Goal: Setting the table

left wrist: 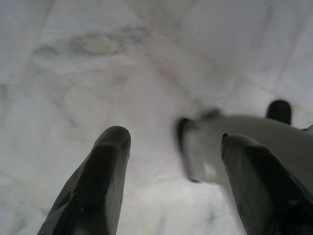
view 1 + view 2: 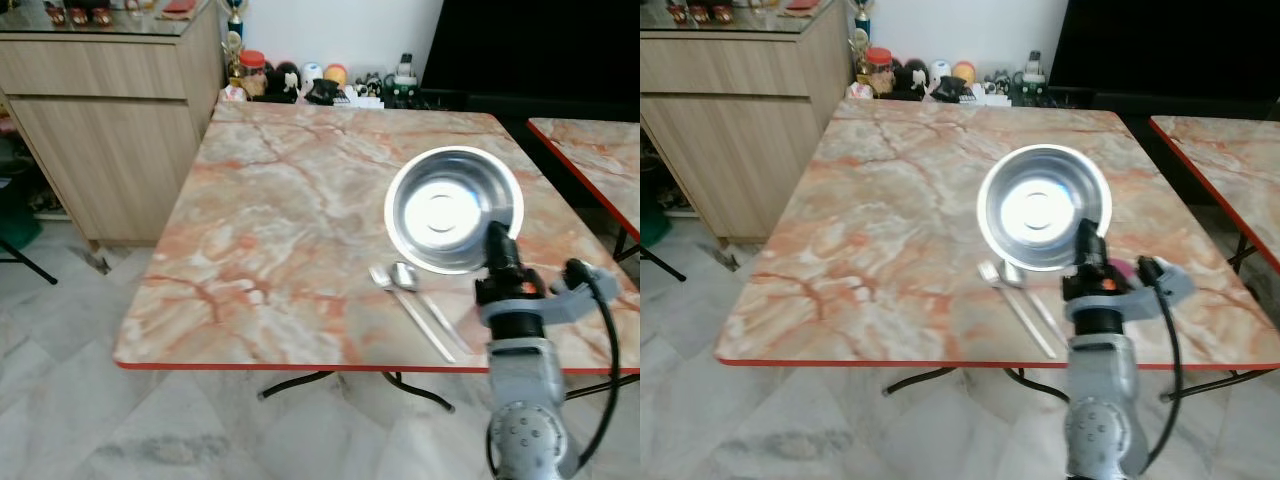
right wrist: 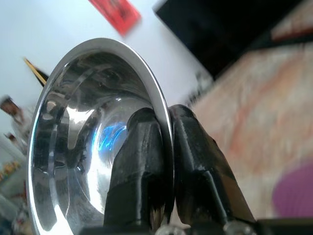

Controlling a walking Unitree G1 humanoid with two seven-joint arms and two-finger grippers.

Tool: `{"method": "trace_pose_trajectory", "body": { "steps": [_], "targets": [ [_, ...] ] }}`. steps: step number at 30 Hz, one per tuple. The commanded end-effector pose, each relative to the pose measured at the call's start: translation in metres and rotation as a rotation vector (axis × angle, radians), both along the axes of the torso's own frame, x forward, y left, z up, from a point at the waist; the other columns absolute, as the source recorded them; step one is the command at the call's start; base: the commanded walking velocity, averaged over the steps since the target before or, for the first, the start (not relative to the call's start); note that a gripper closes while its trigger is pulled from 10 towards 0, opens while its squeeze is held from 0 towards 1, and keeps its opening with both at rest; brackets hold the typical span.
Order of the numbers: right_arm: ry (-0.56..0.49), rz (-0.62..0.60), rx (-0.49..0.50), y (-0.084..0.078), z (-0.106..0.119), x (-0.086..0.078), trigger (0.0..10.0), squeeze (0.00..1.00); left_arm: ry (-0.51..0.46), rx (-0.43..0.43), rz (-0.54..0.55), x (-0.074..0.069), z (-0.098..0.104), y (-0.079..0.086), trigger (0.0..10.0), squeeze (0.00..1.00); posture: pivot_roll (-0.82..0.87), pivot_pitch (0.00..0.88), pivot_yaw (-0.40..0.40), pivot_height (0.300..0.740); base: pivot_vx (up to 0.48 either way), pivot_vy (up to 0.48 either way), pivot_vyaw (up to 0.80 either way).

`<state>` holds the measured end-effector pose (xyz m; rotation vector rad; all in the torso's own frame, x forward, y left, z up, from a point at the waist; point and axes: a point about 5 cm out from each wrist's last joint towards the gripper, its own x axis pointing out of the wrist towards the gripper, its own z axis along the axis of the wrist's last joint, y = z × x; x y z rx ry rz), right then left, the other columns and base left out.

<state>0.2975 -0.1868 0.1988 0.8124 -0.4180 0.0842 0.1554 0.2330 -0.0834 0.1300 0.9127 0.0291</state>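
A shiny steel bowl (image 2: 453,208) is over the right half of the marble table (image 2: 280,200). My right gripper (image 2: 497,240) is shut on the bowl's near rim. In the right wrist view one finger (image 3: 137,161) lies inside the bowl (image 3: 88,132) and the other outside, pinching the rim. The bowl is held well above the table. A fork (image 2: 385,280) and a spoon (image 2: 404,276) lie side by side on the table just left of the gripper, handles toward the front edge. My left gripper (image 1: 171,142) hangs open over the floor.
A wooden cabinet (image 2: 100,110) stands left of the table. Jars and small figurines (image 2: 300,80) crowd the far edge by the wall, next to a black screen (image 2: 530,45). A second marble table (image 2: 590,150) stands to the right. A purple patch (image 2: 1120,268) shows beside my right wrist.
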Motion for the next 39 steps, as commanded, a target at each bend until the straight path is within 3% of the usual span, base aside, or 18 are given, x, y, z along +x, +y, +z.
{"method": "trace_pose_trajectory", "body": {
  "steps": [1,27,39],
  "targets": [
    [-0.062,0.012,0.010,0.004,0.013,-0.003,10.0,0.00,0.033,0.028,-0.011,-0.007,-0.001,0.008,10.0,0.00,-0.02,0.093,-0.048,0.740,0.000,-0.480,0.00],
    [-0.029,-0.067,0.026,-0.010,0.007,-0.004,10.0,0.00,0.023,0.035,-0.035,0.000,0.002,0.009,10.0,0.00,-0.02,0.105,-0.038,0.740,0.000,-0.474,0.00],
    [0.019,-0.084,0.039,-0.007,-0.003,-0.004,10.0,0.00,0.031,0.036,-0.032,-0.004,0.001,0.010,10.0,0.00,-0.02,0.122,-0.031,0.740,0.000,-0.475,0.00]
  ]
}}
